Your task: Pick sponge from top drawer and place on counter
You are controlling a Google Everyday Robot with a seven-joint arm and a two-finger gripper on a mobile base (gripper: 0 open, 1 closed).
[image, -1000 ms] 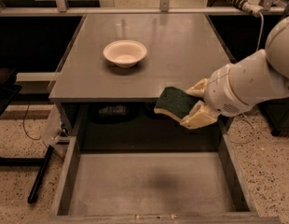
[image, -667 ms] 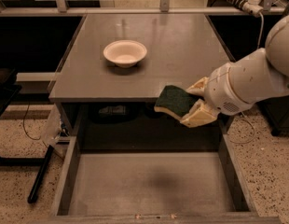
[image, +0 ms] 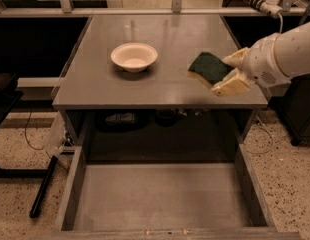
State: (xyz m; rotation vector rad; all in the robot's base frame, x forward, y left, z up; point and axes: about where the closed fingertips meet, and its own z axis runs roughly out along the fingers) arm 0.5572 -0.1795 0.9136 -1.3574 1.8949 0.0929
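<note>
A robot arm [image: 290, 49] reaches in from the right, its pale 2-finger hand [image: 221, 75] over the right front part of a grey worktop [image: 165, 34]. The hand is closed on a sponge [image: 209, 66], dark green over yellow foam, gripped at its right end and tilted. It is clear of the worktop. A white bowl [image: 134, 56] sits well to its left. Below, the top drawer [image: 160, 199] stands pulled open, showing its flat grey bottom.

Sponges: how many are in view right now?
1. The sponge is held in the gripper above the counter's right front part. The dark recess under the counter could hide others.
</note>
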